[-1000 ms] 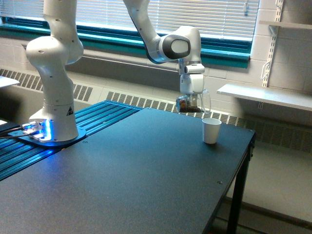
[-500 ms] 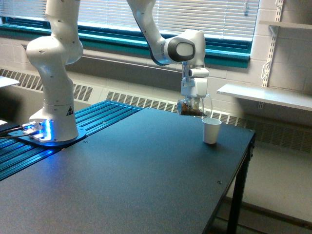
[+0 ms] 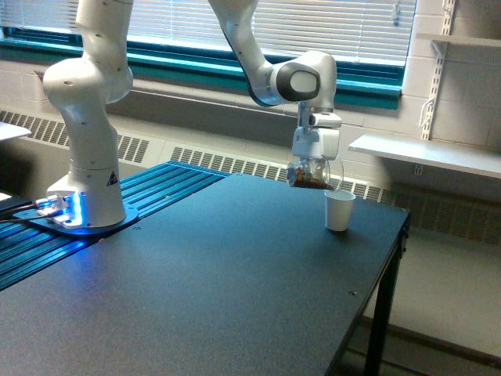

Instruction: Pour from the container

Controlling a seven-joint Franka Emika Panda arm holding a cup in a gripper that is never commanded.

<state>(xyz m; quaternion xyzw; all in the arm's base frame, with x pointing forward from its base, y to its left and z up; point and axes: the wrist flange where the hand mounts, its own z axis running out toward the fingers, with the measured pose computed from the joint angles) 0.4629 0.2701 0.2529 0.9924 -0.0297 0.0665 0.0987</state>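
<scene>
My gripper (image 3: 315,166) is shut on the container (image 3: 312,175), a small clear plastic cup with brown granular bits showing through its wall. The cup hangs tilted on its side, its mouth toward the exterior view's right. It is just above and slightly left of a small white paper cup (image 3: 339,210), which stands upright on the dark table (image 3: 211,282) near the far right corner. No bits are visibly falling.
The white arm base (image 3: 86,168) stands on a blue ribbed plate at the exterior view's left. The table's right edge (image 3: 391,258) drops off just past the paper cup. A white shelf (image 3: 427,153) and radiator grille line the wall behind.
The gripper with the clear cup has shifted to the exterior view's right, closer over the white paper cup. The paper cup has not moved.
</scene>
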